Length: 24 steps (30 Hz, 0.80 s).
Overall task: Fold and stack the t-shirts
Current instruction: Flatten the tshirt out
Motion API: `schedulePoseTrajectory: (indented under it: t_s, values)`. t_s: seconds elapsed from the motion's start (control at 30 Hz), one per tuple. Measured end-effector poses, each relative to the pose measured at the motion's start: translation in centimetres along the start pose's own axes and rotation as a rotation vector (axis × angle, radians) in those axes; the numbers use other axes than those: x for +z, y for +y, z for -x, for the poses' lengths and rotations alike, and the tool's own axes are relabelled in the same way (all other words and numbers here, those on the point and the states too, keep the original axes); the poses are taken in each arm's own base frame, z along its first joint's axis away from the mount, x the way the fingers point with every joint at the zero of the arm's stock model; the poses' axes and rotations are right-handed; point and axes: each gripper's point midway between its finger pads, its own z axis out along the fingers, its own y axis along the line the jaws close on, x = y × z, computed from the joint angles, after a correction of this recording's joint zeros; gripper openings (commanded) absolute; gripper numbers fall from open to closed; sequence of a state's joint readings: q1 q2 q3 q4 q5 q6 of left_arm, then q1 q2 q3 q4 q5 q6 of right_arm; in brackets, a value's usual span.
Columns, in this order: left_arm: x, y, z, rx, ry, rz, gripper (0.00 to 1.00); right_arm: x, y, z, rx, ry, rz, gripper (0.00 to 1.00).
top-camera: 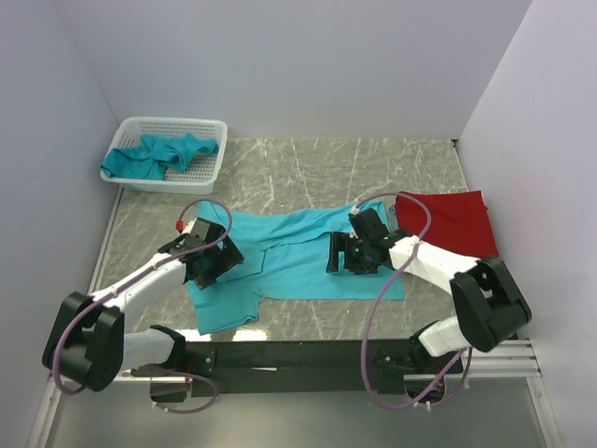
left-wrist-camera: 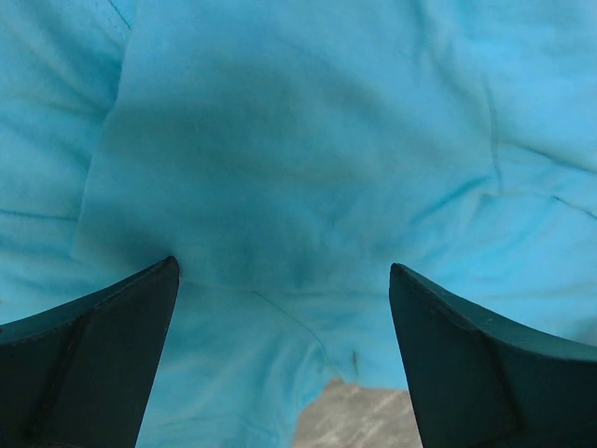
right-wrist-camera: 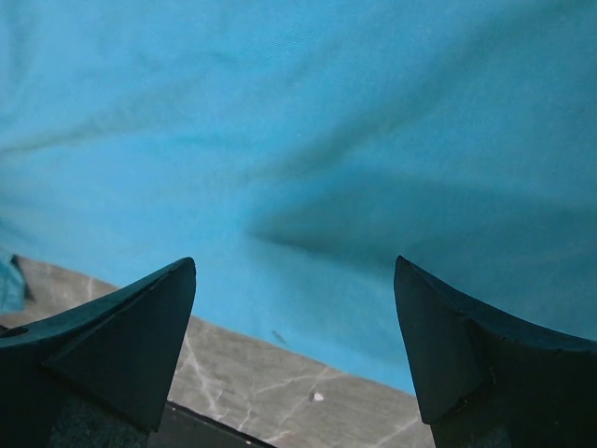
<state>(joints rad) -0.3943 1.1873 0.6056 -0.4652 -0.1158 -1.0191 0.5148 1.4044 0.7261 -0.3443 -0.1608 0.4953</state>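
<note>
Marble-patterned bench [top-camera: 308, 173], pale walls on three sides. One teal t-shirt [top-camera: 298, 257] lies spread flat mid-bench between the two arms, partly doubled over, with a fold edge running across its middle. Its left portion reaches furthest toward the near edge. Left arm [top-camera: 140, 275] reaches in over the shirt's left side. Seen from its wrist, the left fingers [left-wrist-camera: 89, 355] stand spread wide and released. Nothing is between them but teal cloth lying below, creased, with a layered edge down the left and a scrap of bare bench at the bottom. Right arm [top-camera: 424, 257] reaches in over the shirt's right side. The right fingers [right-wrist-camera: 112, 336] are likewise parted and released, holding nothing. They hang above smooth teal cloth whose near hem crosses the wrist view at a slant, with marble showing below it. A red t-shirt [top-camera: 452, 224] lies folded into a flat rectangle at the right of the bench, just beside the teal one. The right arm crosses the gap, so I cannot tell whether the two touch. At the back left corner a white mesh basket [top-camera: 177, 122] sits against the wall. Crumpled teal t-shirts [top-camera: 159, 154] are heaped inside it, and one drapes over its near-left rim. The basket stands close beside the spread shirt.
</note>
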Motion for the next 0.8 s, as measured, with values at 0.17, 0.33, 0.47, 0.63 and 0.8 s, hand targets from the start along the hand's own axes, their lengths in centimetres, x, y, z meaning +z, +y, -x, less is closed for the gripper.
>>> schedulePoseTrajectory:
  t_s: [0.17,0.33,0.47,0.63,0.8]
  values:
    - [1.7,0.2,0.7,0.001,0.001,0.046,0.99,1.5,0.3,0.6,0.007,0.023,-0.002,0.93]
    - [2.7,-0.2,3.2,-0.053,-0.033,0.016,0.99,2.5,1.3,2.0,0.002,0.025,0.013,0.93]
    - [3.6,-0.7,5.1,-0.060,-0.062,0.007,0.99,3.2,2.0,3.2,-0.011,0.024,0.027,0.93]
    - [4.5,-1.1,7.0,-0.043,-0.090,0.028,1.00,4.2,2.7,5.2,-0.036,0.007,0.022,0.93]
    - [5.1,-1.0,9.1,-0.027,-0.123,0.067,1.00,4.9,3.2,7.1,-0.062,-0.012,0.012,0.93]
